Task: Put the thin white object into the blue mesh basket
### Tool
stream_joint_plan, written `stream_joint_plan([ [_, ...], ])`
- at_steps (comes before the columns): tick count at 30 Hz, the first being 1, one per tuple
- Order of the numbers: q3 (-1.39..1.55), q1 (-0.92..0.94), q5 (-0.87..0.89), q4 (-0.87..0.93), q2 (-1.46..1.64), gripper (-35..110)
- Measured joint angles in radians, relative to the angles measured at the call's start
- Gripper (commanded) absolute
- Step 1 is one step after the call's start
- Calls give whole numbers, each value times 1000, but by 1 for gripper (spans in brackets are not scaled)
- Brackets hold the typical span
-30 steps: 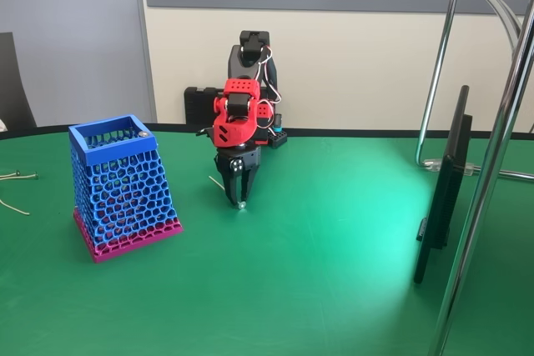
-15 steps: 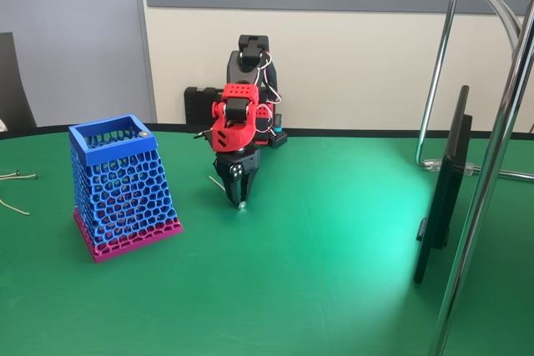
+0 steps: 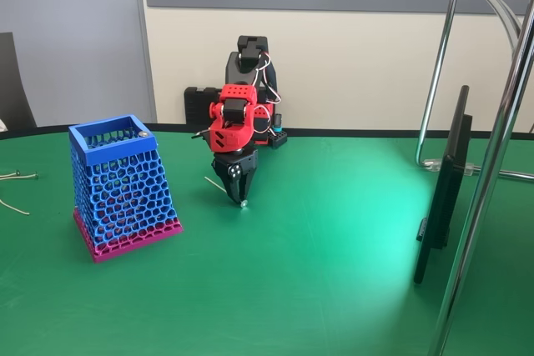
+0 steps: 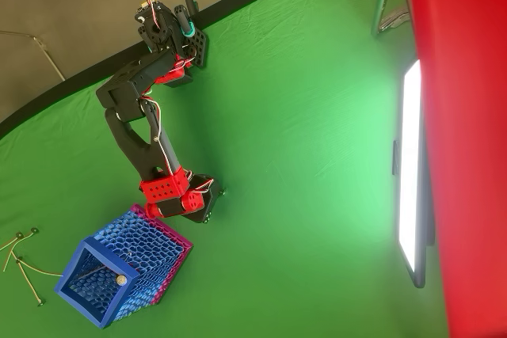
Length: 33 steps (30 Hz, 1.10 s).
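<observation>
The blue mesh basket point(image 3: 121, 181) with its pink base band stands on the green table, left of the arm; from overhead the basket point(image 4: 127, 271) is at the lower left. My gripper point(image 3: 241, 200) points straight down just right of the basket, fingertips near the cloth, shut on the thin white object point(image 3: 219, 186). That rod slants up-left from the fingertips. From above, my gripper point(image 4: 207, 205) sits right beside the basket's base. Another slim rod leans inside the basket, its knob point(image 3: 143, 133) at the rim, and that knob point(image 4: 120, 280) also shows from overhead.
A dark monitor point(image 3: 442, 189) stands edge-on at the right beside chrome stand tubes point(image 3: 492, 164). Thin pale wire pieces point(image 3: 17, 177) lie at the table's left edge, and the same wire pieces point(image 4: 24, 263) show from overhead. Open green cloth lies in front of the arm.
The arm's wrist has shifted slightly left. The gripper has closed at nearly the same spot, and the rod's free end has edged a little left.
</observation>
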Motion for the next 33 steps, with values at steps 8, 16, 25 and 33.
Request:
stream_joint_plan([
  [8, 0, -37, -38, 0, 63, 1],
  [16, -55, -106, -153, -71, 273, 1],
  [25, -63, -97, -334, -334, 588, 1],
  [33, -11, -17, -348, -627, 730, 1],
])
